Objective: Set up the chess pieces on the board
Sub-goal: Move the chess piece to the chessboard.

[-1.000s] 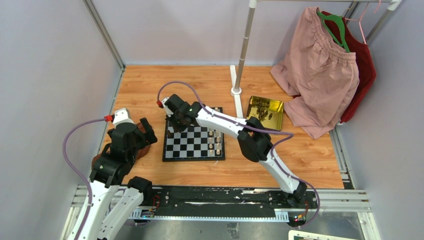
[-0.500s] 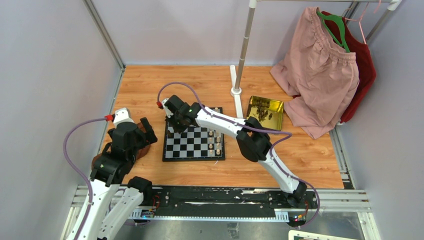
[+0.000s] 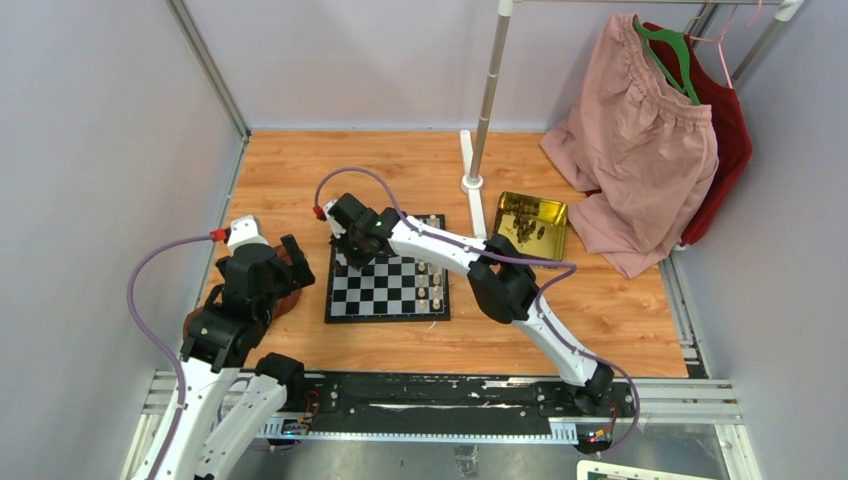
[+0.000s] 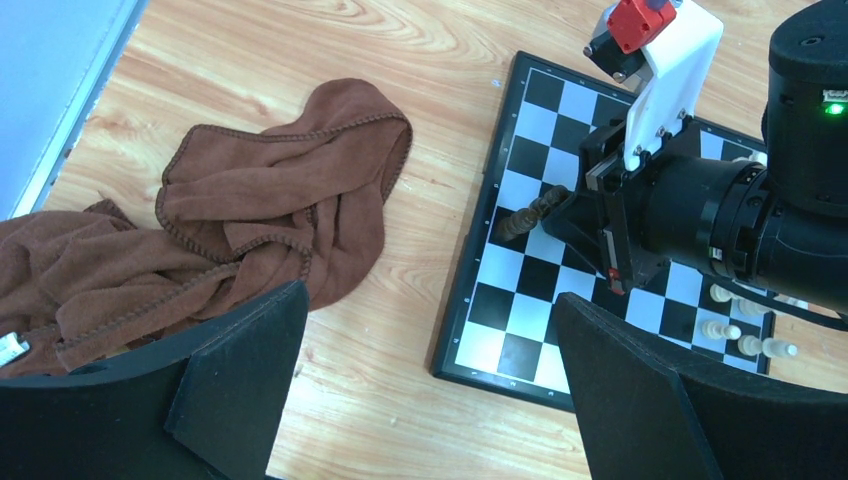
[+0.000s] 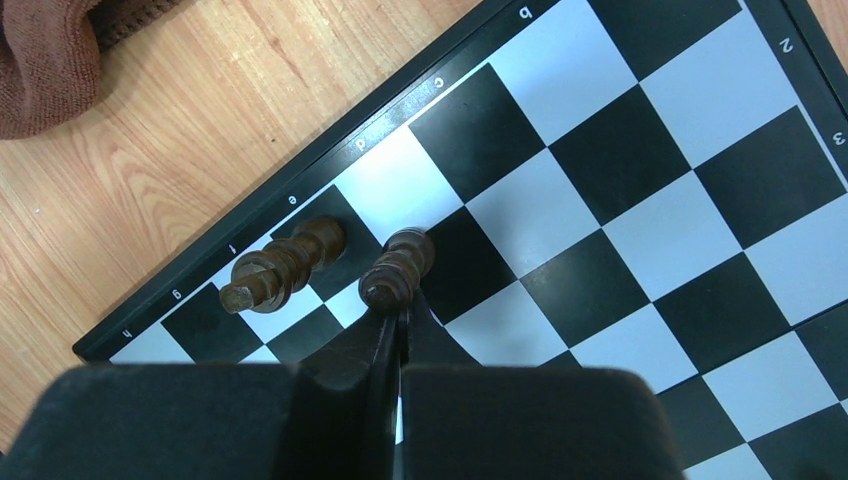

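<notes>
I found the board (image 3: 375, 297) lying flat on the counter (image 3: 300, 170), ahead of the two arm bases. The right arm reached across it, and the right claw (image 5: 397, 318) hung over its far-left corner. That claw was clenched: in the right wrist view its fingers (image 5: 450, 360) pressed together with only a thin slit between them. A dark piece (image 5: 398, 268) sat right at the fingertips, in the rows nearest the lettered rim. I could not tell whether the tips merely touched it or pinched its end, nor whether it stood upright or tilted. A second dark piece (image 5: 283, 268) sat just beside it, apart from it and nearer the rim. White pieces (image 3: 430, 282) stood in two short columns along the right side of the board. The left claw (image 4: 430, 300) was released, its fingers spread wide and grasping nothing. It hovered off the left side of the board, above the counter and the near edge of a crumpled brown cloth (image 4: 270, 210). The cloth lay on the counter just left of the board without touching it. A gold tray (image 3: 552, 238) lay on the counter to the right of the board and beyond it, well apart, with more dark pieces (image 3: 522, 227) inside. Behind the tray a rack (image 3: 487, 100) carried a pink garment (image 3: 640, 130) and a red garment (image 3: 728, 125).
</notes>
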Robot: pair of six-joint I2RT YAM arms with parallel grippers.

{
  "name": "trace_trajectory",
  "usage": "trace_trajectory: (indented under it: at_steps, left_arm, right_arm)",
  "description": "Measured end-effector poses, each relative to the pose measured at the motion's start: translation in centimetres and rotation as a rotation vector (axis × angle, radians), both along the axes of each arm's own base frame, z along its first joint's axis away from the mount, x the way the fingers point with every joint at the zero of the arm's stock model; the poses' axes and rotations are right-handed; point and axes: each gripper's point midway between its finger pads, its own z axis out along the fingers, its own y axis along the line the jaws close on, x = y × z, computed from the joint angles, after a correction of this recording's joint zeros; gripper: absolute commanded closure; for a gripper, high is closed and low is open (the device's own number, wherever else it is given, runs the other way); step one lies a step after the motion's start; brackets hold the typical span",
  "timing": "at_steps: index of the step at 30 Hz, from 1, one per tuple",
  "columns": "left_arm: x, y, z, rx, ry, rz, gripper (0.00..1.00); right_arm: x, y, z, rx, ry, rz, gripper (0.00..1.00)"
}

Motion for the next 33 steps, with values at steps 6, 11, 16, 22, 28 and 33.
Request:
trace_trajectory:
  at_steps: [6, 11, 16, 22, 28, 33]
  left_arm:
    - [0.0, 0.0, 0.0, 0.001, 0.001, -0.001, 0.0]
    - [0.0, 0.0, 0.0, 0.004, 0.002, -0.002, 0.0]
    - [0.1, 0.0, -0.1, 0.006, 0.008, -0.003, 0.0]
    - [0.1, 0.0, -0.3, 0.011, 0.016, -0.004, 0.0]
    - [0.2, 0.0, -0.3, 0.017, 0.021, -0.005, 0.0]
    - [0.2, 0.1, -0.1, 0.025, 0.019, -0.004, 0.0]
  right_arm:
    - [0.1, 0.3, 0.0, 0.008, 0.0, 0.002, 1.0]
    - [0.2, 0.4, 0.0, 0.018, 0.003, 0.004, 1.0]
    - [0.5, 0.8, 0.0, 0.028, 0.001, 0.005, 1.0]
    - [0.8, 1.2, 0.1, 0.042, -0.001, 0.007, 1.0]
    - [1.0, 1.4, 0.3, 0.055, 0.002, 0.01, 1.0]
    - [1.1, 1.4, 0.3, 0.057, 0.005, 0.009, 0.99]
